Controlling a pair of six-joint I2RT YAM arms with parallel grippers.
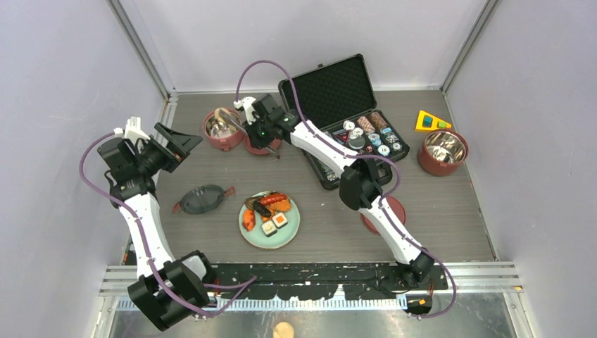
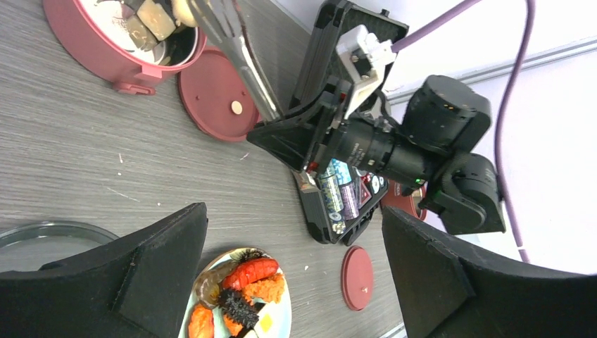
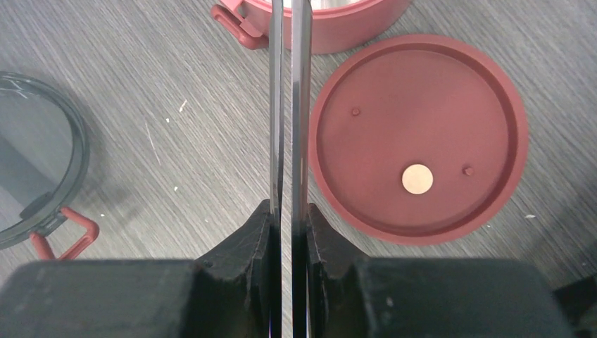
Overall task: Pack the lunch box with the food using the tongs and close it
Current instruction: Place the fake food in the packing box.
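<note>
Right hand (image 3: 288, 218): clamped on the tongs (image 3: 301, 105), squeezing the two silver arms almost together with only a thin gap between them.
Tongs: reach forward from the hand, tips over the rim of the open lunch box tier (image 1: 223, 129).
Lunch box tier: back left of the surface (image 1: 436, 211), a few pieces of food already inside.
Inner lid (image 3: 419, 137): flat, red, lying just beside that tier, right of the tongs.
Left hand (image 1: 184, 146): fingers wide apart, nothing between them, raised at the left side.
Top lid (image 1: 200, 199): dark, translucent, flat on the surface near the plate.
Plate (image 1: 288, 236): pale green, front middle, carrying shrimp bits, a red sausage and two sushi rolls.
Second tier (image 1: 442, 151): steel-lined, far right.
Poker chip case (image 1: 338, 91): open, at the back.
</note>
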